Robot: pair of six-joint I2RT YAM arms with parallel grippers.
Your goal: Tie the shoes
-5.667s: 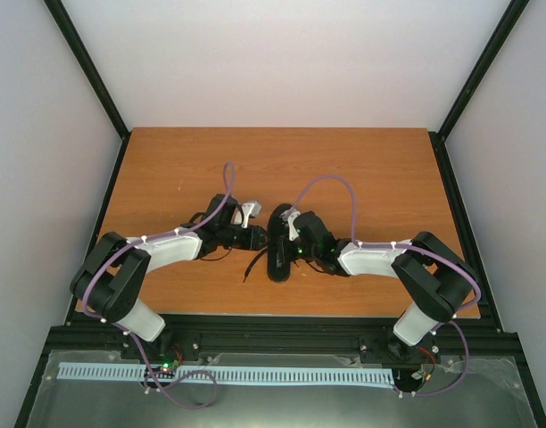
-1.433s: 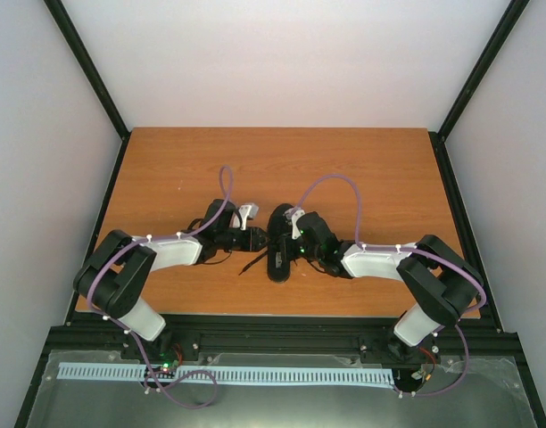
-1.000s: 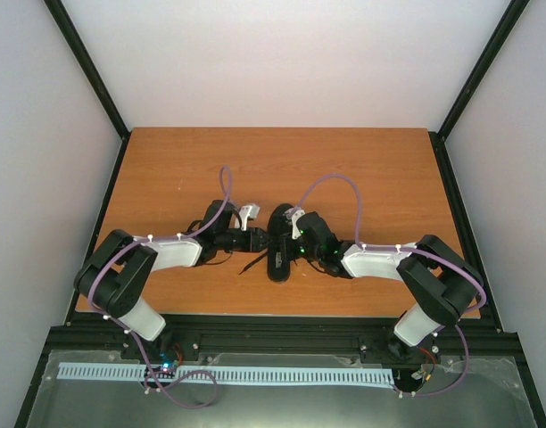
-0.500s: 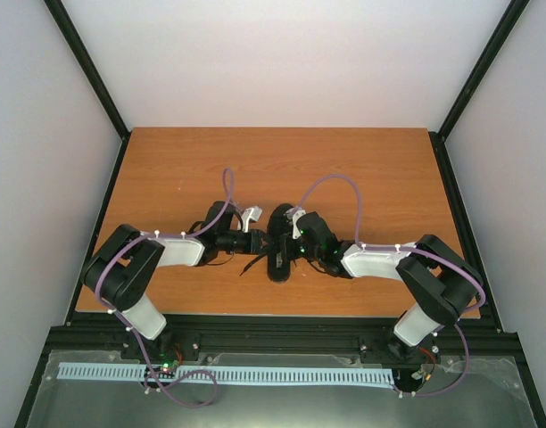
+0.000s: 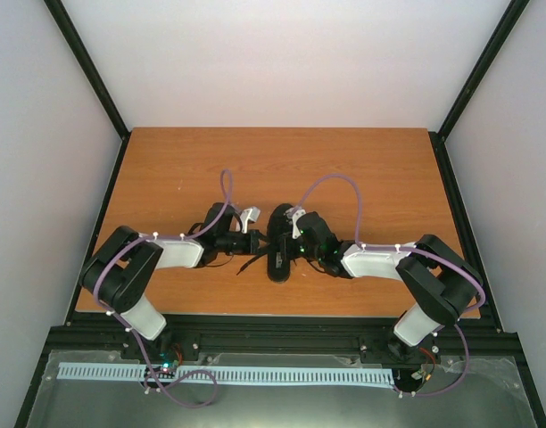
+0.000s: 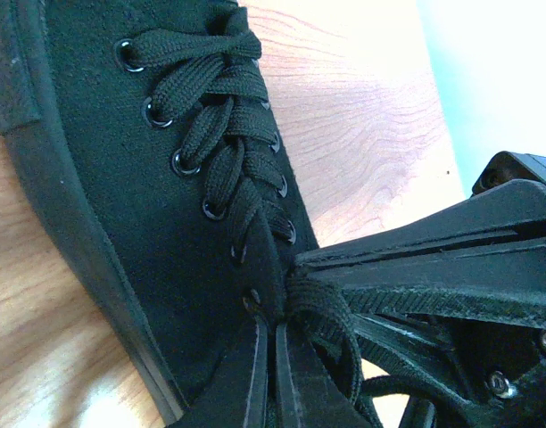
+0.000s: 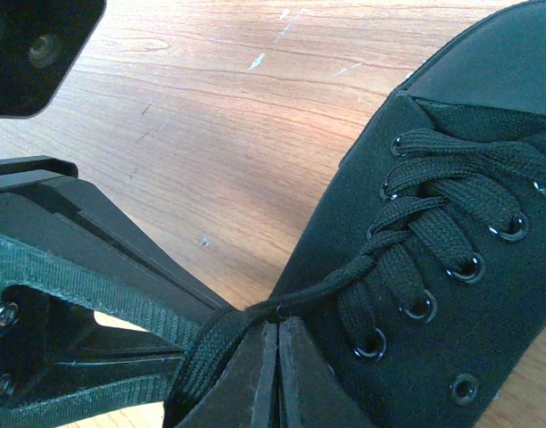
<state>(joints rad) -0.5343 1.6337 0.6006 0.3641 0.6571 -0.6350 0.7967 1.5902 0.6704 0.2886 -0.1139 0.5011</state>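
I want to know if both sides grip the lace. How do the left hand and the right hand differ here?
Seen from above, the left hand reaches the shoe from the left, the right hand from the right. Beside the left hand the lace bunches into a small loop; from the right hand a strand runs straight up to the eyelets. Shared: both are shut on black lace, tips close together.
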